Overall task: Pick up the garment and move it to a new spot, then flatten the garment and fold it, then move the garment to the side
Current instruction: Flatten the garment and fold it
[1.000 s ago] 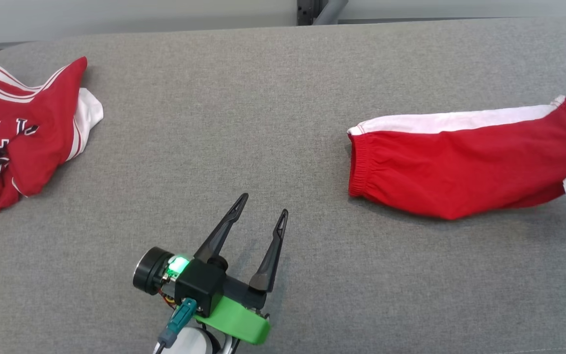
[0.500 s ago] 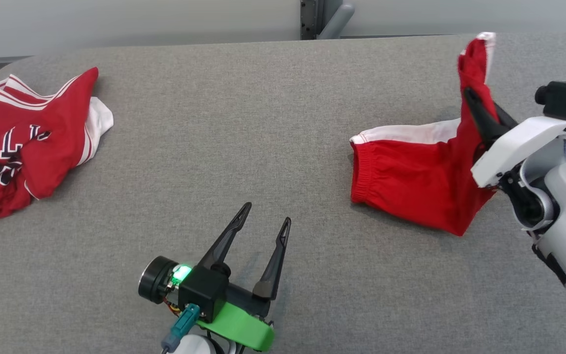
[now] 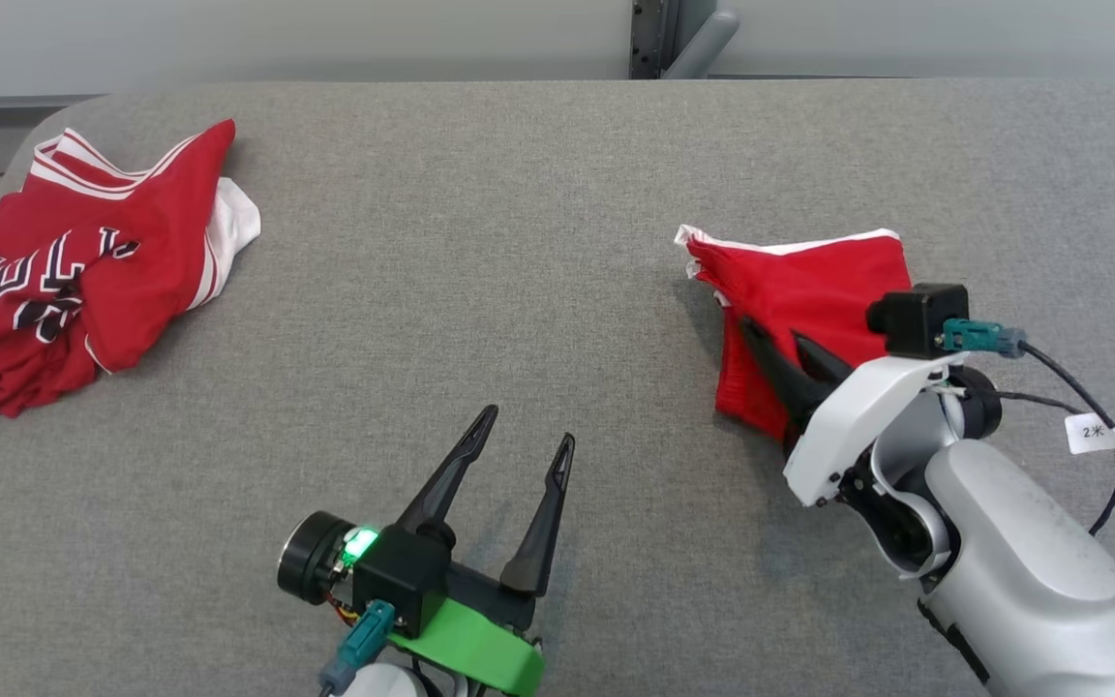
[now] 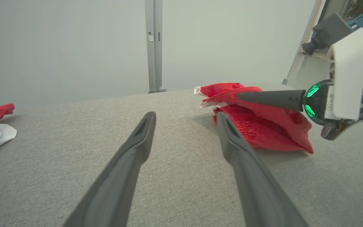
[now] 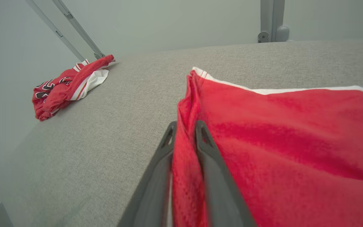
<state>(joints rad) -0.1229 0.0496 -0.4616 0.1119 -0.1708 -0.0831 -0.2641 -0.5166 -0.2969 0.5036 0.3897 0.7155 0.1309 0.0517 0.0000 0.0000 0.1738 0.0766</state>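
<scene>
You see the red garment (image 3: 809, 276) lying doubled over at 3 o'clock on the grey table (image 3: 519, 194). Your right gripper (image 3: 768, 331) pinches its fabric between closed fingers. Your left gripper (image 3: 528, 426), at 6 o'clock, stands wide open.

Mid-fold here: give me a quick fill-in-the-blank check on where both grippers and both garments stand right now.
1. The right gripper is shut on a fold of the red shorts, whose edge trim is ____.
2. The left gripper hovers ____ and empty over the grey table.
3. The crumpled jersey lies at the table's far end on the robot's ____.

Missing words: white; open; left.
</scene>
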